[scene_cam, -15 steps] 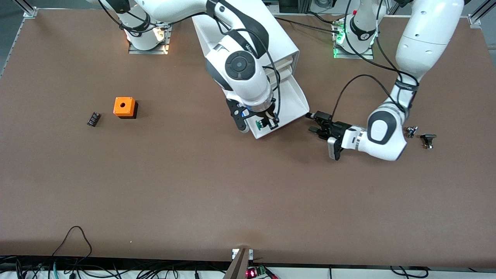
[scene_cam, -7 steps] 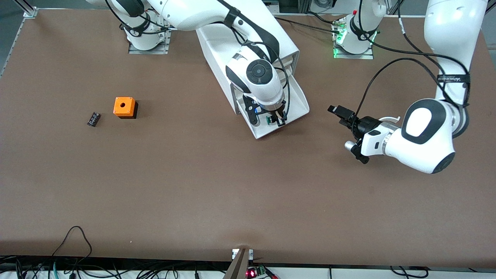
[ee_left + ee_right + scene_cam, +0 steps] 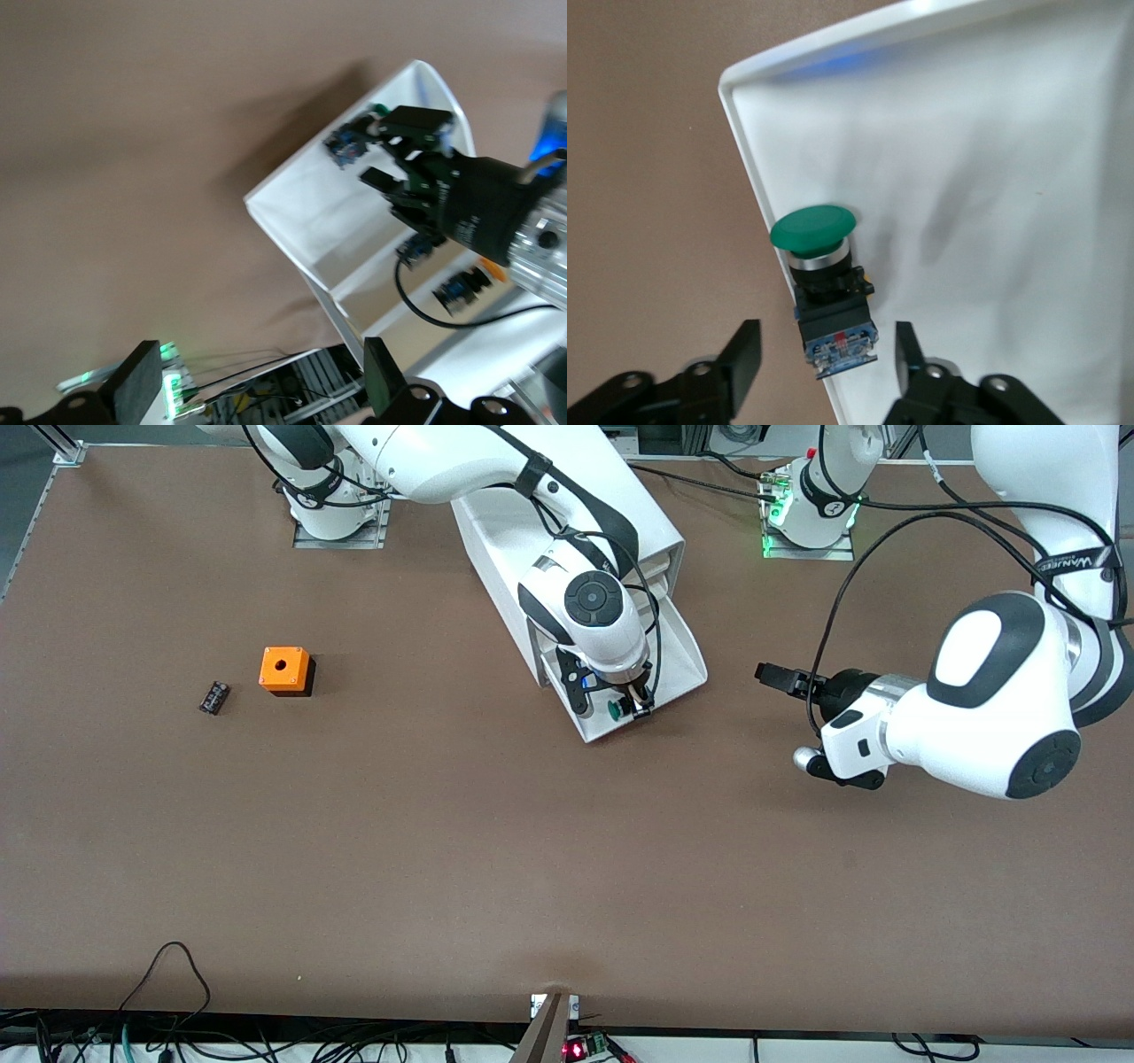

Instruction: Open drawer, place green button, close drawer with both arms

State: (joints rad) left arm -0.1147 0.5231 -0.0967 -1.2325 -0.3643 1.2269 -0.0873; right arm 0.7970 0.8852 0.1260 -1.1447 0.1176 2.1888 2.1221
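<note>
so the drawer is pulled out of the boxy white cabinet, a smooth shallow white plastic tray with rounded corners. button lies inside at the front wall, round glossy green cap, metal ring, black-and-blue body; in the front view only a bit of green cap shows under the wrist. right gripper is over the drawer's front end, fingers spread apart on either side of the button, not touching it. left gripper hangs in the air over bare table toward the left arm's end, beside the drawer, fingers wide apart and empty. orange cube with a hole and a small dark part sit toward the right arm's end on the matte brown top.
</note>
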